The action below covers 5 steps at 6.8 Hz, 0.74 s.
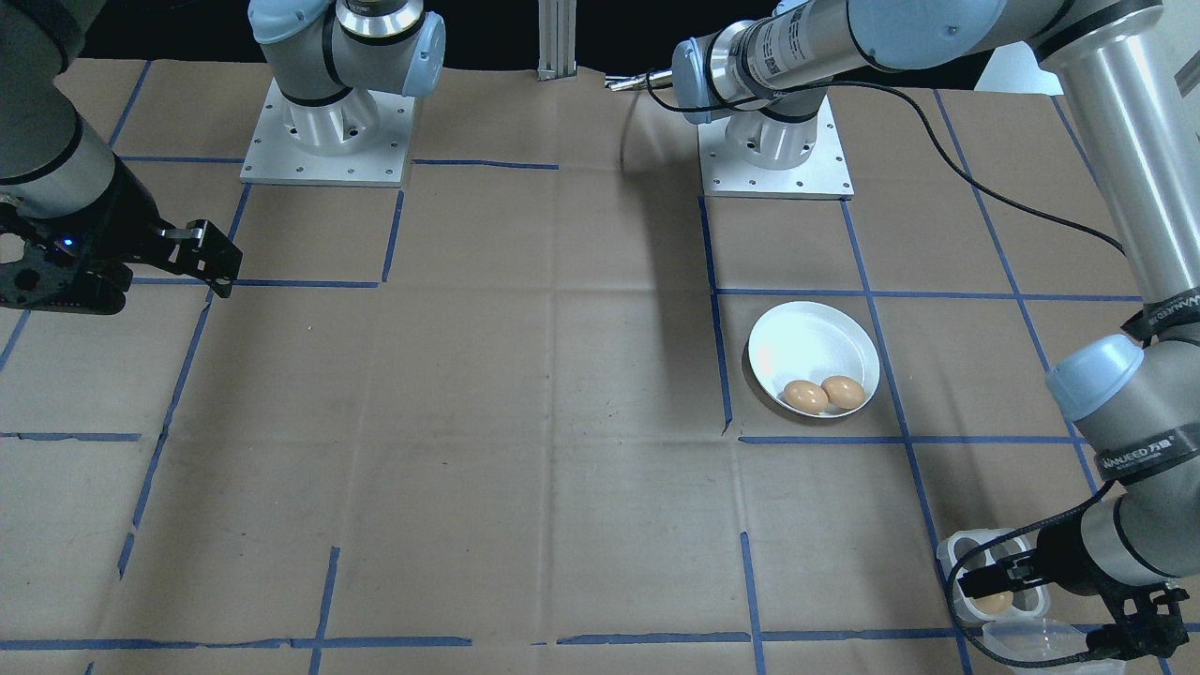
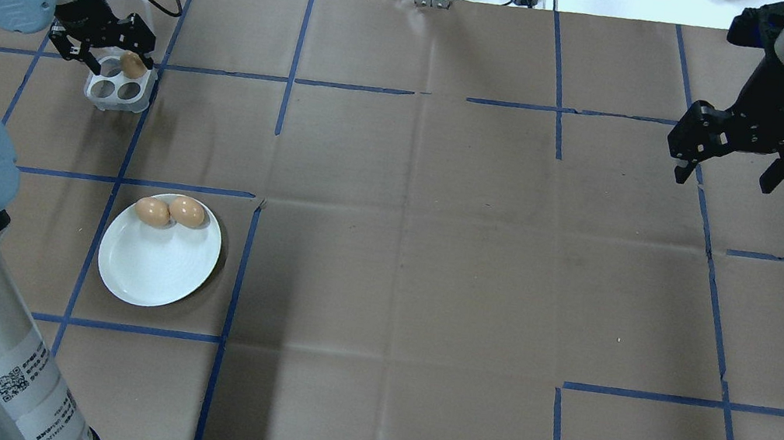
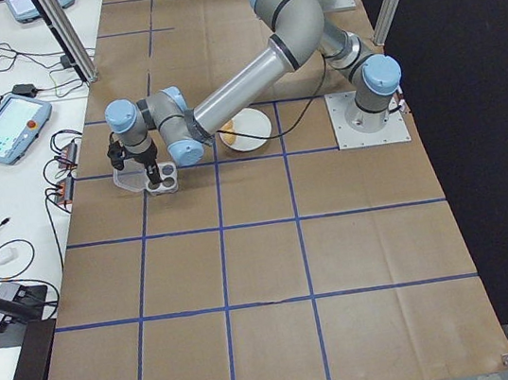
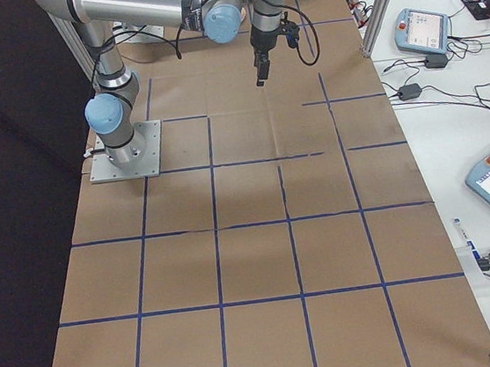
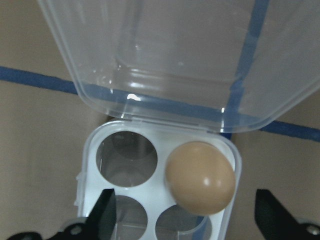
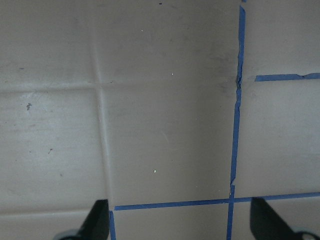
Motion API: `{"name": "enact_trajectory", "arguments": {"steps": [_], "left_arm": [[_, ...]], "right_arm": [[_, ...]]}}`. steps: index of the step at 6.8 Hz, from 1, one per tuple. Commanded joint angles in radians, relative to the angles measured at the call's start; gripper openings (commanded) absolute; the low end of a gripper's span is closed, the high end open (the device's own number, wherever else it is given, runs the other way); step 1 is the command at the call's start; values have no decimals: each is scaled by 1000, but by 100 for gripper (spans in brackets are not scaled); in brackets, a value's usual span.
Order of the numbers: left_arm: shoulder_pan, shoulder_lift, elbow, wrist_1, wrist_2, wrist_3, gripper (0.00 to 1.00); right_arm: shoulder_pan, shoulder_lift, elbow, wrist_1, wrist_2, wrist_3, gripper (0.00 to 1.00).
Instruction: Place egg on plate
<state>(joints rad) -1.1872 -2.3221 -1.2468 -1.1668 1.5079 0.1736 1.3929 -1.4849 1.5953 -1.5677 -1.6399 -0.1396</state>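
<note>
1. Left gripper [image 2: 104, 40] hangs over the egg tray [image 2: 116, 90] at the table's far left in the overhead view, its fingers spread wide with nothing between them; the wrist view shows the fingertips [image 5: 106, 216] flanking the tray without touching the egg.
2. One brown egg [image 5: 200, 177] sits in a cup of the white four-cup tray; the other three cups are bare, and the clear lid [image 5: 180, 60] is folded back flat on the table beyond it.
3. Nearer the robot, well apart from the tray, the white plate [image 2: 158, 263] lies on the brown paper table [image 2: 402, 253], inside a square of blue tape lines [image 2: 236, 282].
4. Two brown eggs [image 2: 170, 212] rest side by side, touching, against the plate's far rim.
5. Far to the right, the right gripper [image 2: 755, 163] hovers above bare paper, jaws parted wide and holding nothing.
</note>
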Motion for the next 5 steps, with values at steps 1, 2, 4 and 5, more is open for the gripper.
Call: {"name": "enact_trajectory", "arguments": {"steps": [1, 2, 4, 5], "left_arm": [[0, -3, 4, 2, 0, -2, 82], [0, -5, 9, 4, 0, -2, 82], [-2, -16, 27, 2, -8, -2, 82], [-2, -16, 27, 2, -12, -2, 82]], "right_arm": [[0, 0, 0, 0, 0, 0, 100], [0, 0, 0, 0, 0, 0, 100], [0, 0, 0, 0, 0, 0, 100], [0, 0, 0, 0, 0, 0, 100]]}}
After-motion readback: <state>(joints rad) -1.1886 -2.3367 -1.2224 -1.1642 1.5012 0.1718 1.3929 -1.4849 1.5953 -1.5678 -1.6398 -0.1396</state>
